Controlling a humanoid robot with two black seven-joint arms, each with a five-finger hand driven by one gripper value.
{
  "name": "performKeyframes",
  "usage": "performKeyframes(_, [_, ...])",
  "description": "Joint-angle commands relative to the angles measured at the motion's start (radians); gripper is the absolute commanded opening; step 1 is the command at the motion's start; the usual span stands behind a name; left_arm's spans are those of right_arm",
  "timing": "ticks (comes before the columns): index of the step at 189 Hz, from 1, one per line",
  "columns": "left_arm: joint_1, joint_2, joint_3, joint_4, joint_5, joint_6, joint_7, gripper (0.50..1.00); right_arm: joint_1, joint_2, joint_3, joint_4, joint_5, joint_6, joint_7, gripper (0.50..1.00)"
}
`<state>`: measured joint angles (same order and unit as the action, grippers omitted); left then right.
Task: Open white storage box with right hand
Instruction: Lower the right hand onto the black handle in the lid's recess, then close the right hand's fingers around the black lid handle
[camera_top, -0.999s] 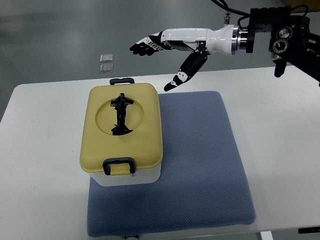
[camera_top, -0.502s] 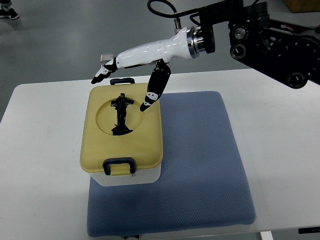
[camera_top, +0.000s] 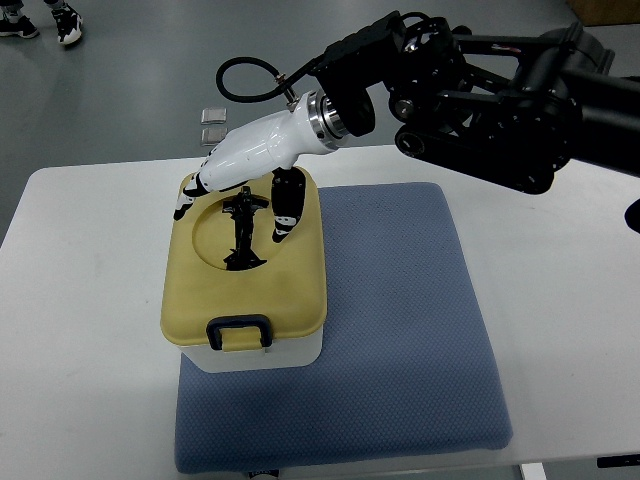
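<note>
Resting across the whole lower picture, a white table (camera_top: 80, 330), bare at its 9 o'clock side. Lying on it, from centre toward 5 o'clock, a blue-grey cushion mat (camera_top: 400, 330). Standing on the mat's left edge, at about 8 o'clock from picture centre, the white storage box (camera_top: 245, 275), closed under a yellow lid (camera_top: 290, 290) with a round recess. Folded flat inside that recess, a black handle (camera_top: 240, 232), running 12 to 6 o'clock. Clipped at the lid's 6 o'clock edge, a dark latch (camera_top: 238, 331); the opposite edge at 12 o'clock mostly hidden behind the hand. Hovering over the lid's 12 o'clock half, the right hand (camera_top: 235, 190), white-shelled with black fingers, released and spread, grasping nothing. Pointing down toward the lid's 10 o'clock rim, the fingertips (camera_top: 182, 208); hanging just to the 3 o'clock side of the handle, the thumb (camera_top: 283, 212); actual contact with the lid not possible to tell. Reaching in from 2 o'clock, the black right arm (camera_top: 480, 90), bulky, with a looping cable above the wrist. Lying on the grey floor beyond the table, at 11 o'clock, two small pale squares (camera_top: 212, 125). At the top left corner, a pair of shoes (camera_top: 40, 20).
</note>
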<state>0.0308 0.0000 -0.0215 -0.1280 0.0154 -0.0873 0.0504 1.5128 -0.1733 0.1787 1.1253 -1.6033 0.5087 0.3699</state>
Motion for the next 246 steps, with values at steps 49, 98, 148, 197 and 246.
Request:
performKeyframes(49, [0.0, 0.0, 0.0, -0.001, 0.0, 0.0, 0.0, 1.0, 0.004, 0.031, -0.044, -0.035, -0.032, -0.072, -0.005, 0.919])
performKeyframes(98, [0.0, 0.0, 0.0, -0.001, 0.0, 0.0, 0.0, 1.0, 0.006, 0.038, -0.061, -0.041, -0.033, -0.091, -0.005, 0.86])
performKeyframes(148, [0.0, 0.0, 0.0, 0.001, 0.0, 0.001, 0.0, 1.0, 0.004, 0.038, -0.061, -0.039, -0.04, -0.09, -0.003, 0.758])
performKeyframes(197, [0.0, 0.0, 0.0, 0.001, 0.0, 0.0, 0.0, 1.0, 0.0, 0.04, -0.062, -0.039, -0.041, -0.088, -0.002, 0.68])
performKeyframes(246, [0.0, 0.0, 0.0, 0.001, 0.0, 0.0, 0.0, 1.0, 0.0, 0.04, -0.065, -0.039, -0.043, -0.088, 0.018, 0.543])
